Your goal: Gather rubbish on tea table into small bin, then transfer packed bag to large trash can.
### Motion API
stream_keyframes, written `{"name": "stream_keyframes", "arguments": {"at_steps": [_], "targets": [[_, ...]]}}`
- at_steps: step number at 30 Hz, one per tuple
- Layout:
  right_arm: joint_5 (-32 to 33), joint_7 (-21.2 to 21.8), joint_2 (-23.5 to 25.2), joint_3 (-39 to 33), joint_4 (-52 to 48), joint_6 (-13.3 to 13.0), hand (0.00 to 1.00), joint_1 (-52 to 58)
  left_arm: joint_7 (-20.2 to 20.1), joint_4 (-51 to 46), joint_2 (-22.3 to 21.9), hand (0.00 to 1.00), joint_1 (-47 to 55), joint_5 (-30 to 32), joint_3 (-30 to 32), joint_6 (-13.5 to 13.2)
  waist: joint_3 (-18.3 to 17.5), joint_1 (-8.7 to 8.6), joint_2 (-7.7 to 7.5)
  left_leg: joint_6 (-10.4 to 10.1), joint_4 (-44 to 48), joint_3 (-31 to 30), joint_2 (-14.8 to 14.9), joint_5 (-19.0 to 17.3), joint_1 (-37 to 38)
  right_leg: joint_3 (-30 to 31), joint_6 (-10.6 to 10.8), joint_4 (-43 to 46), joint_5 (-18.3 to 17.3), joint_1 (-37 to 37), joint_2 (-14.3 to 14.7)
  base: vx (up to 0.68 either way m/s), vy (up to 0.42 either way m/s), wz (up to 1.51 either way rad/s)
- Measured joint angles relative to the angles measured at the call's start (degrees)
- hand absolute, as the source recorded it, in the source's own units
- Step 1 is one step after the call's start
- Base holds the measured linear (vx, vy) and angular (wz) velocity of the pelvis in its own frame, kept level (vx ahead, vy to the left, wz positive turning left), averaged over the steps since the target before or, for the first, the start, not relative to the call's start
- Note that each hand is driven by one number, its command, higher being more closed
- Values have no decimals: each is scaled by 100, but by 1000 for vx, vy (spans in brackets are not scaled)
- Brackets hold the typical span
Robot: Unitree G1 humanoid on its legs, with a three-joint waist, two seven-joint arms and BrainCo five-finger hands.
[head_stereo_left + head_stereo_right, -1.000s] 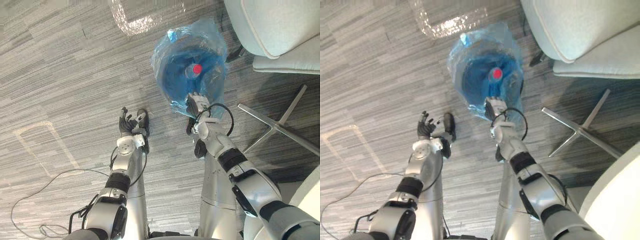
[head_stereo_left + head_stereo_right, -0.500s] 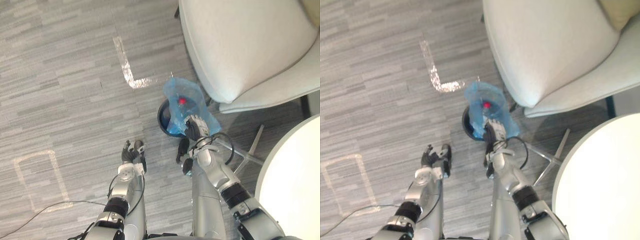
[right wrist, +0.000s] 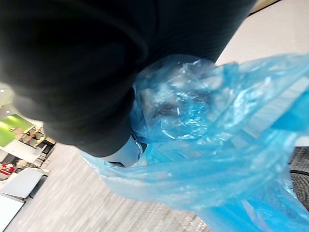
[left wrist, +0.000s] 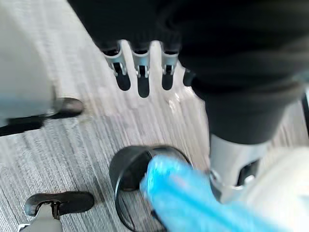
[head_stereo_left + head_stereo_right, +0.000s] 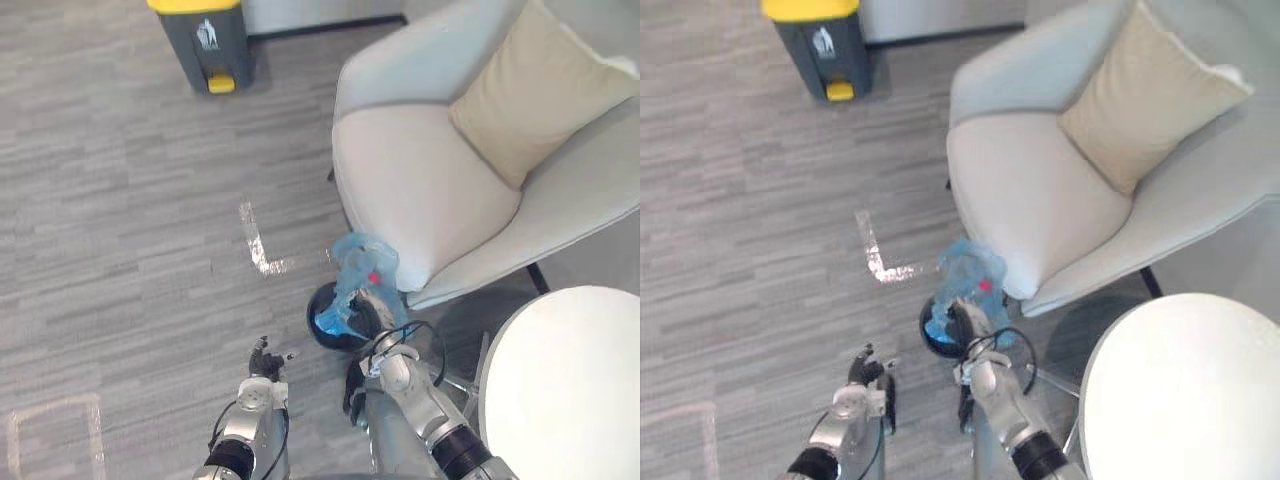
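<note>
Left eye view: pale armchair [image 5: 420, 190] ahead-right, round white tabletop [image 5: 575, 400] at lower right. Large trash can [image 5: 205, 45], grey w/ yellow lid, stands far ahead-left on the floor [image 5: 120, 210], well apart from everything else. Small bin [image 5: 322, 328], black, sits by the chair's front edge, just ahead of robot. Blue bag [image 5: 360, 272] is bunched up out of the bin, long axis running from bin mouth toward right robot hand [image 5: 372, 316], which is pressed into the plastic. It's gripping. Left robot hand [image 4: 141, 79] is stretched straight, holding nothing, beside bin. Right is nearer to the bag. Judgement: gathering looks done, and the carry ahead-left to the can isn't yet.
</note>
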Motion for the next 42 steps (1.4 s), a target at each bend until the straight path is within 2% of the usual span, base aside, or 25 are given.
{"name": "stream_keyframes", "arguments": {"at_steps": [6,10,12,18,31,37,42], "targets": [[326,243,-257,-190,-48,-35,100,123,-99,-611,287,0,313,211,-53,8,-233,-79,41,13,-496,174,-77,108,712,213,89,-1006,470,837,82,50,44,-19],[761,442,-510,-208,-625,-178,100,229,-108,-1674,506,0,737,320,-60,-4,-388,-73,52,49,-728,315,-169,146,1036,419,140,-1412,698,1152,77,-9,30,-20],[1083,592,-724,-196,-910,-286,100,221,-109,-2290,589,0,923,342,-151,-55,-426,-71,38,62,-815,364,-208,140,1173,514,150,-1487,736,1239,53,-51,34,-16],[1732,829,-1203,-116,-1297,-411,100,183,-118,-3098,758,0,1122,556,-415,-171,-559,-73,39,55,-935,390,-252,127,1390,610,175,-1557,747,1406,21,-26,19,-8],[2575,1014,-1664,49,-1630,-492,100,-552,-121,-3634,921,0,1199,1267,-1001,-182,-686,-106,20,116,-1030,402,-345,124,1479,782,205,-1661,820,1425,27,4,6,-5],[2809,1018,-1730,187,-1658,-563,100,-748,-121,-3714,1240,0,707,1590,-1196,-313,-750,-130,17,160,-1026,393,-348,84,1571,814,215,-1675,825,1527,12,0,0,0],[2863,1022,-1843,288,-1832,-640,100,-905,-120,-3738,1587,0,402,1910,-1346,-399,-763,-236,14,163,-1028,382,-369,84,1567,818,222,-1670,820,1524,-23,-26,7,1]]}}
